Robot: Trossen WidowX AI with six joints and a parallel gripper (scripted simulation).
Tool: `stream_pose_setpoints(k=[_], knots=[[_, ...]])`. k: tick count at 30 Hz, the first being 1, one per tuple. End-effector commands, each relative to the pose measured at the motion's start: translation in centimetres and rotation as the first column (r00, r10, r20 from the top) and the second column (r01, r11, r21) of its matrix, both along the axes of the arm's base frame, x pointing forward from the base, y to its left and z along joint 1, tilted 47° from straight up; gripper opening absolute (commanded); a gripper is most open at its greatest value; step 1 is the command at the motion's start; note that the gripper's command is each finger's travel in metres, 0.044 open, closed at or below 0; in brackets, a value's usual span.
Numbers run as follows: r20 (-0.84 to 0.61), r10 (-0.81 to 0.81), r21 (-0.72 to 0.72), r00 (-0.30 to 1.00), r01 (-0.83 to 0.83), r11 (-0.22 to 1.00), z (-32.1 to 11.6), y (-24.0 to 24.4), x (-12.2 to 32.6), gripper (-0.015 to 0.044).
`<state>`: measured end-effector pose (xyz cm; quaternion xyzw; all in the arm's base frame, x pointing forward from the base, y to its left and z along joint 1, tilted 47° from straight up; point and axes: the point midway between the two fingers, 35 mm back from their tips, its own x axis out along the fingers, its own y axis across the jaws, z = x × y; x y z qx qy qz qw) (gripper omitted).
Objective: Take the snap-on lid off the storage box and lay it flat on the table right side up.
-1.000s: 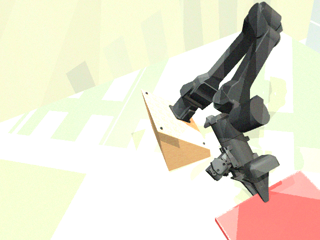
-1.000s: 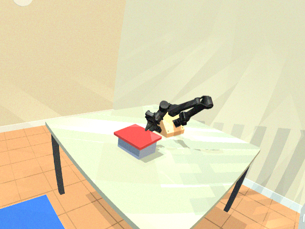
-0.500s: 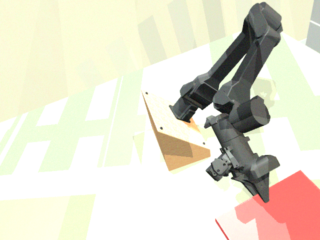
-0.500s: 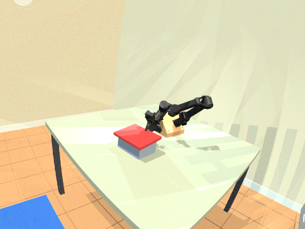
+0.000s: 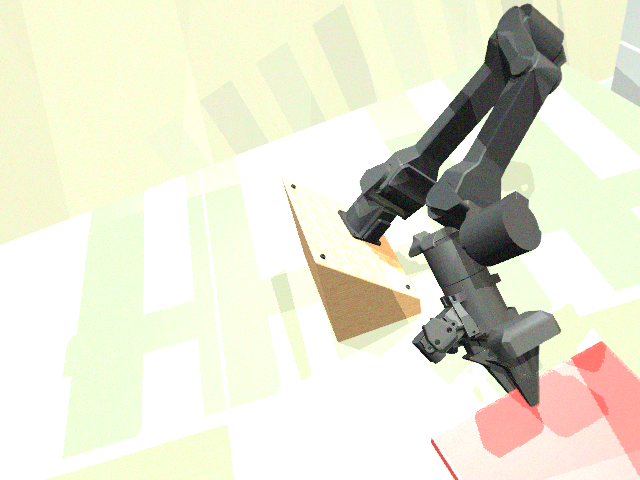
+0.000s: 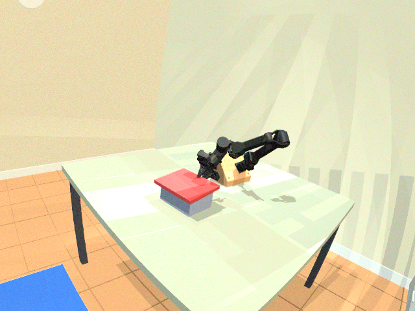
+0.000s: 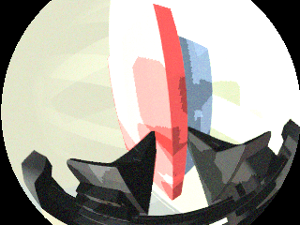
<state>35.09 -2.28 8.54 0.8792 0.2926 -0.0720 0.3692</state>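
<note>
Lid (image 5: 542, 439) (image 6: 187, 185) (image 7: 175, 94), red and at mid-frame in the exterior view, sits on the blue box (image 6: 181, 201) (image 7: 199, 84), its overhanging edge clamped in the pincer (image 5: 524, 397) (image 6: 202, 177) (image 7: 171, 133), probably for prying upward, though the seal is hard to see.

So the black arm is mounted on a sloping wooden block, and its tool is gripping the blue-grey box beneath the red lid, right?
Not quite: the tool grips the edge of the red lid, as the wrist view shows. The rest stands.
</note>
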Motion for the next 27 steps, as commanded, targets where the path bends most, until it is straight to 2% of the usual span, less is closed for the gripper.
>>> stream_pose_setpoints(k=[1, 27], knots=[[-0.001, -0.002, 0.001, 1.0, 0.002, 1.0, -0.01, 0.03, 0.08, 0.0], [-0.003, -0.003, 0.001, 1.0, 0.003, 1.0, 0.62, -0.61, 0.14, 0.0]])
